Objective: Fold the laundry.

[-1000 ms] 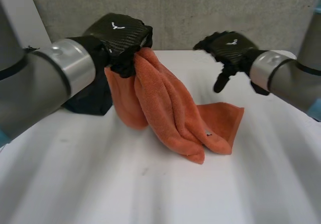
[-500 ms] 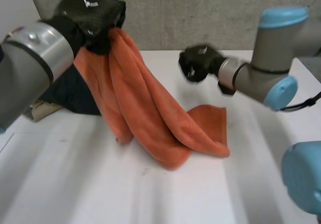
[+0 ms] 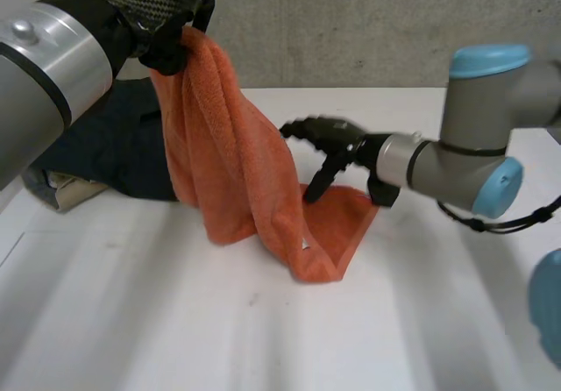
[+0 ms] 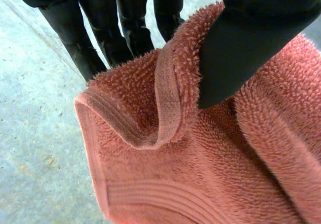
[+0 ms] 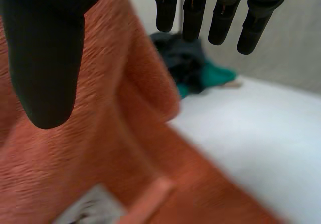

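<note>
Lower end of the orange towel rests on the table at centre, and the rest hangs bunched from its top edge. No fold is made yet, so I judge this an early stage. Right hand is at 3 o'clock of the hanging cloth, just beside it, fingers straight and parted from the thumb, holding nothing. Left hand is raised at 11 o'clock, its thumb and fingers pinching the hemmed edge. Dark garments lie piled behind at 9 o'clock, unfolded.
</note>
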You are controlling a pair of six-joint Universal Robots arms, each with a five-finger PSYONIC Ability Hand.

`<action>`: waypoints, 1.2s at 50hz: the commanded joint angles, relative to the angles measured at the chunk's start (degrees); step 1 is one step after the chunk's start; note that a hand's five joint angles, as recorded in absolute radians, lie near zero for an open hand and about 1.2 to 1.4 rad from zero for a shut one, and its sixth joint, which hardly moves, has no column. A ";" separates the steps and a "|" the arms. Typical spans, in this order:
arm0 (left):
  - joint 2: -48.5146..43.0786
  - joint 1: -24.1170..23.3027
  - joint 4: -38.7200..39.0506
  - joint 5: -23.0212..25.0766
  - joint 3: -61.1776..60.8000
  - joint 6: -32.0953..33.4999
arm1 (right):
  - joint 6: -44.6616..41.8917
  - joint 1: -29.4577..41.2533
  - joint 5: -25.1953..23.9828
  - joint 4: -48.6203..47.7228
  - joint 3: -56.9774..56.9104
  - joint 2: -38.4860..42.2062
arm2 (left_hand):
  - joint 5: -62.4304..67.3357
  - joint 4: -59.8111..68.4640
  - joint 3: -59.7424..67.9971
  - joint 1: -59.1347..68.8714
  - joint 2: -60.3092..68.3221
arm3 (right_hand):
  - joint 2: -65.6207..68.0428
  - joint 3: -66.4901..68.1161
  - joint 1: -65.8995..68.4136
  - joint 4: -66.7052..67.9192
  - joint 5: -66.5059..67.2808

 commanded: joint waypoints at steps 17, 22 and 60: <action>-5.60 6.42 5.58 1.75 4.24 -0.27 | 1.49 -0.73 23.93 -15.71 -11.37 -6.60 | 14.59 11.12 11.91 13.41 11.62 | 62.10 62.36 61.66 62.04 63.53; -8.95 6.07 7.34 0.69 9.17 -5.45 | -0.70 -1.18 23.76 -26.45 1.02 -17.17 | 14.59 11.12 11.91 13.41 11.62 | 62.10 62.36 61.66 62.04 63.53; -14.15 2.64 -5.67 2.01 -6.12 -5.99 | -28.93 -3.63 22.09 -25.16 47.46 -29.22 | -55.41 -58.88 -58.09 -56.59 -58.38 | -7.90 -7.64 -8.34 -7.96 -6.47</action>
